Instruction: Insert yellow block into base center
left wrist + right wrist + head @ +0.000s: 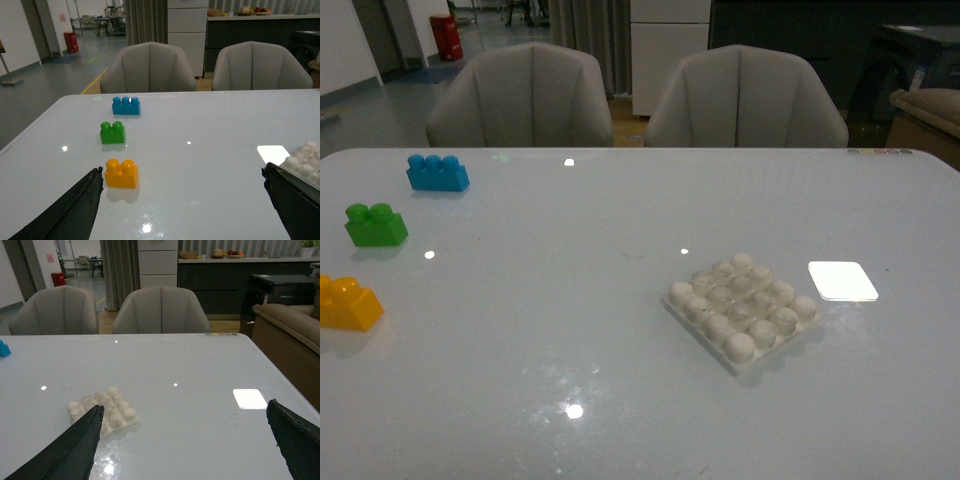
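Note:
The yellow block (pixel 348 302) lies on the table at the far left edge of the front view; in the left wrist view the yellow block (pixel 121 173) sits just ahead of one dark finger. The white studded base (pixel 742 309) rests right of the table's middle, with nothing on it. Part of the base (pixel 305 158) peeks beside the other finger, and the base (pixel 102 410) also shows in the right wrist view. My left gripper (pixel 182 177) is open above the table, empty. My right gripper (pixel 184 415) is open and empty too. Neither arm appears in the front view.
A green two-stud brick (pixel 376 224) and a blue three-stud brick (pixel 437 172) lie behind the yellow one. A bright white square patch (pixel 842 280) lies right of the base. Two grey chairs (pixel 525 97) stand behind the table's far edge.

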